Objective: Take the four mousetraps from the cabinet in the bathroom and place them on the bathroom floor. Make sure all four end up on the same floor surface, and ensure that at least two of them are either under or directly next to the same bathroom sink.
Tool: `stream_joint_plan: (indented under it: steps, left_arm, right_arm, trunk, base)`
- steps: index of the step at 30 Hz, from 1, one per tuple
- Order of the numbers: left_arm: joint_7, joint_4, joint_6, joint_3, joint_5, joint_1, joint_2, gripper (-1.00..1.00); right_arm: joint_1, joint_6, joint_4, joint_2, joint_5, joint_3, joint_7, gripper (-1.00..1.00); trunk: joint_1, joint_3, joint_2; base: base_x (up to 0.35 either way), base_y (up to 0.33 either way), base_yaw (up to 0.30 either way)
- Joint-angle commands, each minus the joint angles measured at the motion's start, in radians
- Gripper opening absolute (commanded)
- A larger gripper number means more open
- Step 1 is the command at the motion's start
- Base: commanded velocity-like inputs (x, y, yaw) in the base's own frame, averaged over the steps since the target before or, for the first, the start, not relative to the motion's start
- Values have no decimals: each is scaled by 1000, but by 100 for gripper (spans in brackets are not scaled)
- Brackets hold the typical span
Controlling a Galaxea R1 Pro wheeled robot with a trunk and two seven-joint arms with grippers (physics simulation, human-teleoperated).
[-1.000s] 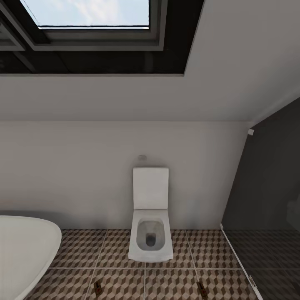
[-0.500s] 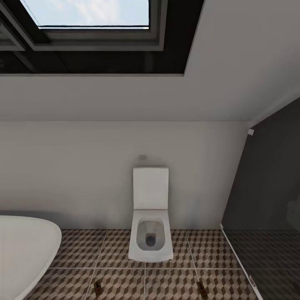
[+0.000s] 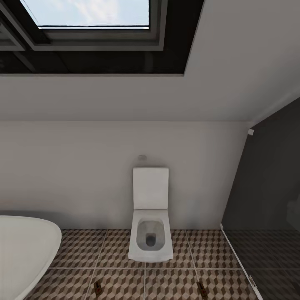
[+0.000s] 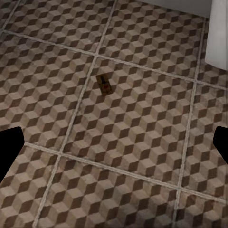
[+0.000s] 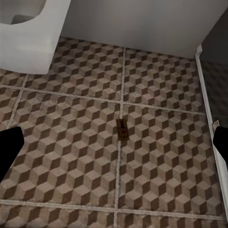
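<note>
White porcelain sits at the centre of your head view: a square toilet (image 3: 150,216) stands against the pale wall, lid raised, on the bathroom floor (image 3: 116,258) of cube-patterned tiles. A rounded white bathtub (image 3: 25,250) curves in at the lower left, a dark glass partition (image 3: 266,200) closes off the right, and a skylight (image 3: 89,14) opens overhead. Two mousetraps lie on the tiles at the bottom edge of this view: one mousetrap (image 3: 98,287) in front of the toilet toward the tub, the other mousetrap (image 3: 201,287) toward the partition. They are well apart.

Your left wrist view looks down on the patterned tiles, where a single flat brown mousetrap (image 4: 103,84) lies inside one tile, just beside a grout line and touching nothing else. A white fixture edge (image 4: 217,33) shows at one corner. The left claw's dark fingertips (image 4: 8,152) show at both side edges, spread wide with nothing between them.

Your right wrist view shows another mousetrap (image 5: 122,127) lying on a grout line, with the toilet base (image 5: 28,38) at one corner and the partition's white rail (image 5: 209,118) along the far side. The right claw's fingertips (image 5: 8,149) are likewise spread wide apart and hold nothing.
</note>
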Motion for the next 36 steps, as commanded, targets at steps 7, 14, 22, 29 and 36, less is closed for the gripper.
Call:
stream_joint_plan:
  steps: [7,14,22,29,36]
  left_arm:
    - [-7,4,-5,4,7,-1,-3,100]
    - [-8,4,-5,4,7,-1,-7,100]
    - [-8,4,-5,4,7,-1,-14,100]
    - [-8,4,-5,4,7,-1,-23,100]
    - [-8,4,-5,3,7,-1,-30,100]
  right_arm:
    - [-1,-5,4,0,0,6,-2,100]
    - [-1,-5,4,0,0,6,-2,100]
    - [-1,-5,4,0,0,6,-2,100]
    - [-1,-5,4,0,0,6,-2,100]
    - [-1,-5,4,0,0,6,-2,100]
  trunk:
    - [0,0,-1]
    - [0,0,-1]
    - [0,0,-1]
    - [0,0,-1]
    - [0,0,-1]
  base:
    - [0,0,0]
    - [0,0,0]
    - [0,0,0]
    - [0,0,0]
    - [0,0,0]
